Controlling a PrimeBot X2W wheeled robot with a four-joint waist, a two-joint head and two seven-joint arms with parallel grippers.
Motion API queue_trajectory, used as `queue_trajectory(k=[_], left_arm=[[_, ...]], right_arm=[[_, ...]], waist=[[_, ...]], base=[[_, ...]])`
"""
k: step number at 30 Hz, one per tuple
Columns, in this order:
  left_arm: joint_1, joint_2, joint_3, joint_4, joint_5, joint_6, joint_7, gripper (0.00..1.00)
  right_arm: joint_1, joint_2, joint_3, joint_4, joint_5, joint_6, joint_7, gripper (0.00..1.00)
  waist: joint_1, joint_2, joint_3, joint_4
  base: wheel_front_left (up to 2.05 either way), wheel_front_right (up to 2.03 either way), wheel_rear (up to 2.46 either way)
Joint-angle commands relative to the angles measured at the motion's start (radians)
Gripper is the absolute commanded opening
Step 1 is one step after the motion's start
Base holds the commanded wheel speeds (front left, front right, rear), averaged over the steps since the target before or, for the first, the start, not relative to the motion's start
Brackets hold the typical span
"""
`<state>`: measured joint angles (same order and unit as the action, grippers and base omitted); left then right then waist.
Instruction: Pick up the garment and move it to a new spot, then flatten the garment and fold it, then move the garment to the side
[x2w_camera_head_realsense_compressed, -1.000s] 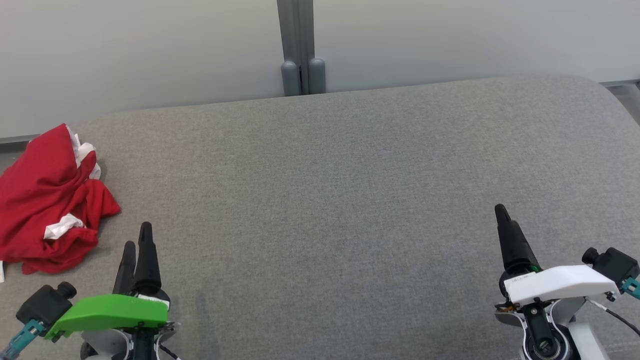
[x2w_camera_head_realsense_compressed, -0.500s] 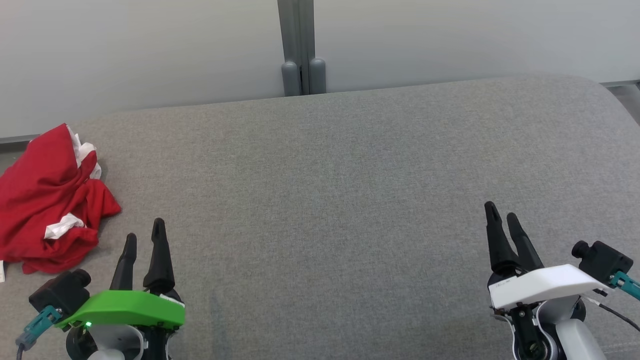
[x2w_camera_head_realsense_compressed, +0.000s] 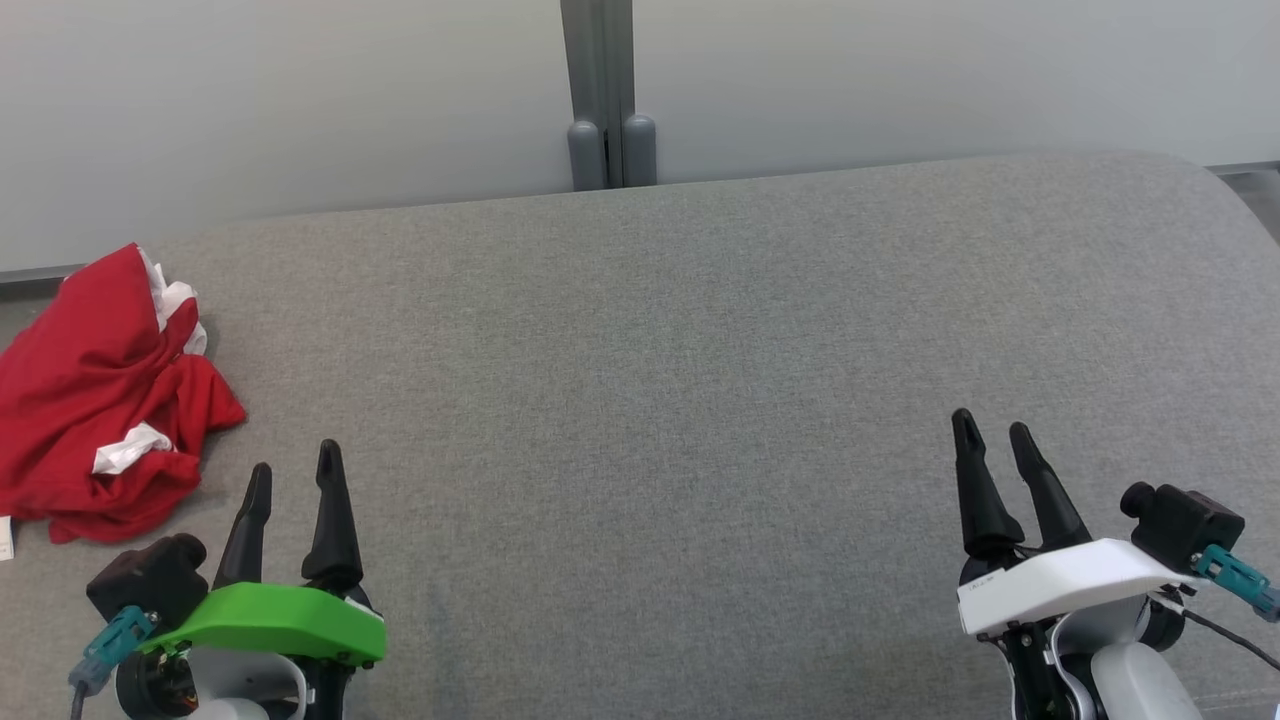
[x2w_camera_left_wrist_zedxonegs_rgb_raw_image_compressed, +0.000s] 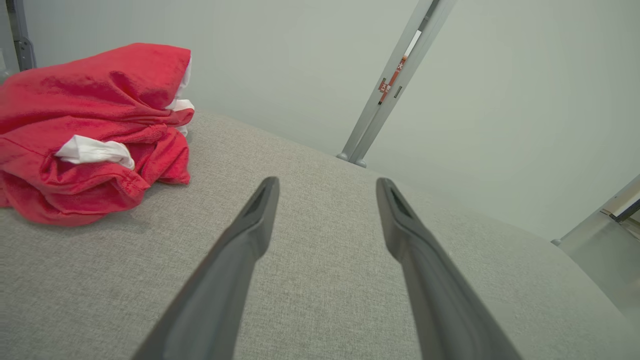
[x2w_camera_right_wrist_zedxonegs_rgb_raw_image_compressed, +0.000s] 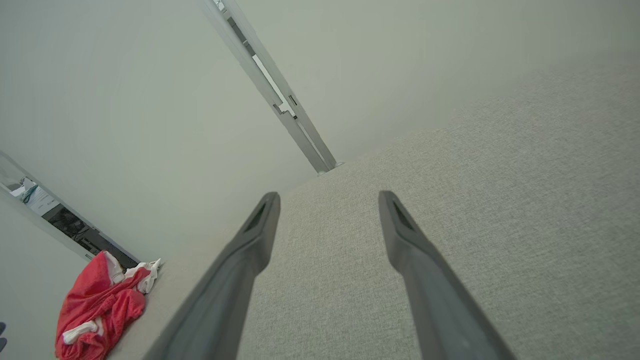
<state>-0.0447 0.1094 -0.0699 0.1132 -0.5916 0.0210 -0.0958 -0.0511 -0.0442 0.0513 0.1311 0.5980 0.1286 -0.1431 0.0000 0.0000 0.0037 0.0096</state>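
Left gripper (x2w_camera_head_realsense_compressed: 295, 460) and right gripper (x2w_camera_head_realsense_compressed: 990, 422) both stand spread, empty. Ahead-left of my left one slumps the crumpled garment (x2w_camera_head_realsense_compressed: 95, 400); a shallow pinch on one fold could drag it off the cushion (x2w_camera_head_realsense_compressed: 640, 350) edge.

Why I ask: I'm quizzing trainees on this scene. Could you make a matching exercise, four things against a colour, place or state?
Things:
1. garment
2. left gripper
3. right gripper
4. cushion

Descriptions:
A. grey fabric surface
B. green cover, jaws open
C. crumpled, red and white, at the robot's left
D. white cover, jaws open

Pairs: 1-C, 2-B, 3-D, 4-A
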Motion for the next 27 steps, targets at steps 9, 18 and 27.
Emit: queue_trajectory(k=[9, 18, 27], left_arm=[[0.0, 0.022, -0.021, -0.009, 0.107, 0.024, -0.018, 1.0], [0.012, 0.04, -0.022, -0.021, 0.175, 0.046, -0.023, 1.0], [0.031, 0.063, -0.013, -0.044, 0.223, 0.061, -0.029, 1.0]], right_arm=[[-0.001, -0.006, 0.009, -0.005, -0.14, 0.003, -0.026, 1.0], [0.004, -0.007, 0.001, -0.018, -0.25, 0.003, -0.02, 1.0], [0.013, -0.007, -0.011, -0.028, -0.341, 0.003, -0.018, 1.0]], waist=[[0.0, 0.0, -0.003, 0.003], [0.0, 0.0, -0.002, 0.001], [0.0, 0.0, -0.004, 0.003]], base=[[0.0, 0.0, 0.0], [0.0, 0.0, 0.0], [0.0, 0.0, 0.0]])
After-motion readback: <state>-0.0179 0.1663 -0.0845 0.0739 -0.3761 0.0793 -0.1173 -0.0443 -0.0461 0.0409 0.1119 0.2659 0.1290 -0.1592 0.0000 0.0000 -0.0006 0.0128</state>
